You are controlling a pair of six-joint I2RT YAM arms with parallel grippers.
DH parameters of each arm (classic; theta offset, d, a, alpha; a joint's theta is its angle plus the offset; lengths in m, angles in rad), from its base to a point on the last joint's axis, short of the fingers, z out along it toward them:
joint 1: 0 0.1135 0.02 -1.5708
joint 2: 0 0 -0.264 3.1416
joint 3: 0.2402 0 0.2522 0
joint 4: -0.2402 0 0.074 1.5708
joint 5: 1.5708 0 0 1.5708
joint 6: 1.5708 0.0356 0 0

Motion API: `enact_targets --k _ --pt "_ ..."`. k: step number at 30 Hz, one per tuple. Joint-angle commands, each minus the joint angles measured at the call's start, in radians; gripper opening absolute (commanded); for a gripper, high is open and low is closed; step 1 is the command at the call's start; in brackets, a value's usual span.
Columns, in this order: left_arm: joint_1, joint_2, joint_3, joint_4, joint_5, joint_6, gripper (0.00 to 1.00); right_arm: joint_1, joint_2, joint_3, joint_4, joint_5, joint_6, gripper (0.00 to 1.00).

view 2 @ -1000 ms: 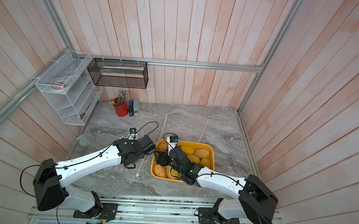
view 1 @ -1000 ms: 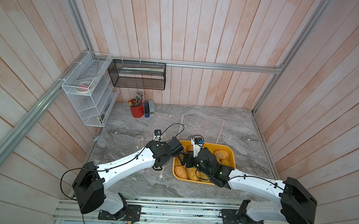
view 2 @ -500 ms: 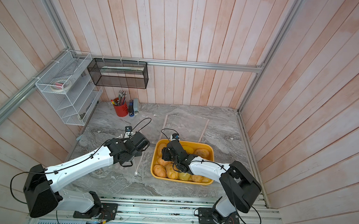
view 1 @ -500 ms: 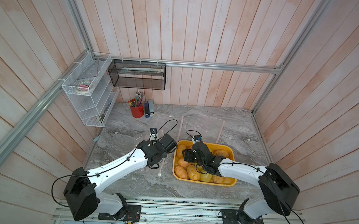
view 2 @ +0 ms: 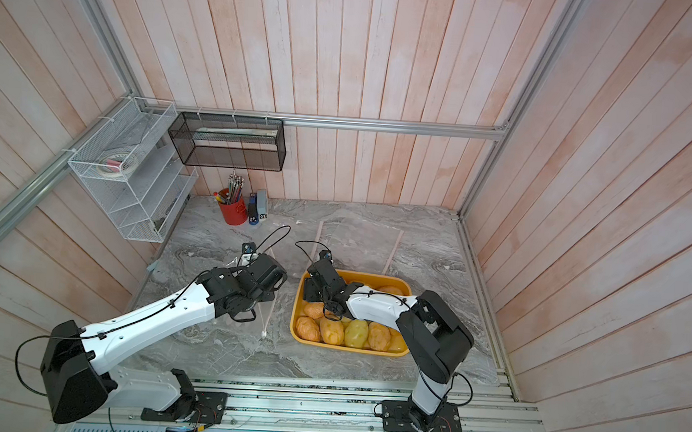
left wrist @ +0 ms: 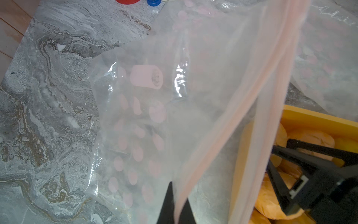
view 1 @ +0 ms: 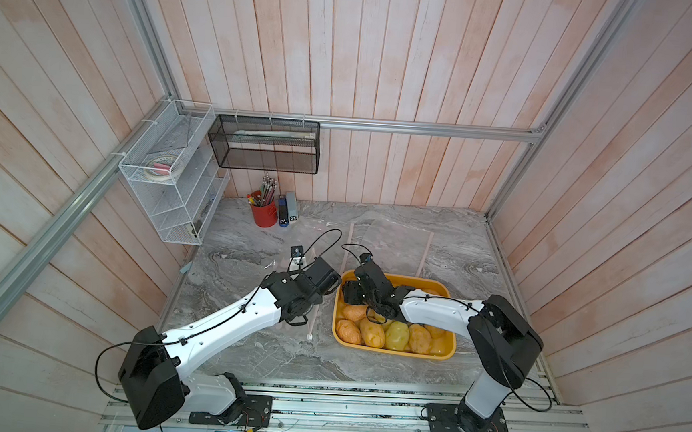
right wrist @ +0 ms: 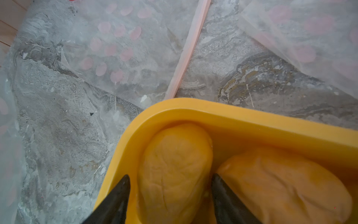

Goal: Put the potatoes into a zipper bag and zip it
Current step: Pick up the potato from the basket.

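**Bag lifted, potato straddled**

My left hand (left wrist: 175,202) is clamped on the zipper bag (left wrist: 155,116) by its pink rim. It lifts the bag just left of the yellow tray (right wrist: 232,114), I judge to keep the mouth close. My right hand (right wrist: 170,175) stands open in the tray's corner, straddling one potato (right wrist: 174,151) across its width. Its long axis points toward that corner. The other potatoes (view 1: 394,335) lie in the tray.

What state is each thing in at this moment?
Left claw, shut on the bag at its zip edge.
Bag, lifted by that edge, no potatoes seen inside.
Right claw, open, straddling one potato.
Potatoes, all lying in the tray.
Tray, on the table.
Spare bag, flat on the table.
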Motion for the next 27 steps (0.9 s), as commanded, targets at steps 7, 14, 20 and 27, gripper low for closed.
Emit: enact_targets --k 7,14,20,27 --pt "0.003 -0.027 -0.021 0.028 0.015 0.025 0.00 -0.004 0.105 0.053 -0.094 0.010 -0.010 0.65" --pt "0.003 -0.037 -0.033 0.060 0.051 0.054 0.00 -0.004 0.049 0.022 -0.063 0.000 -0.002 0.43" --pt "0.003 -0.061 -0.052 0.101 0.083 0.079 0.00 -0.008 -0.045 -0.031 -0.029 -0.013 0.004 0.37" --pt "0.004 -0.067 -0.057 0.119 0.107 0.092 0.00 -0.009 -0.177 -0.108 0.012 -0.040 0.014 0.30"
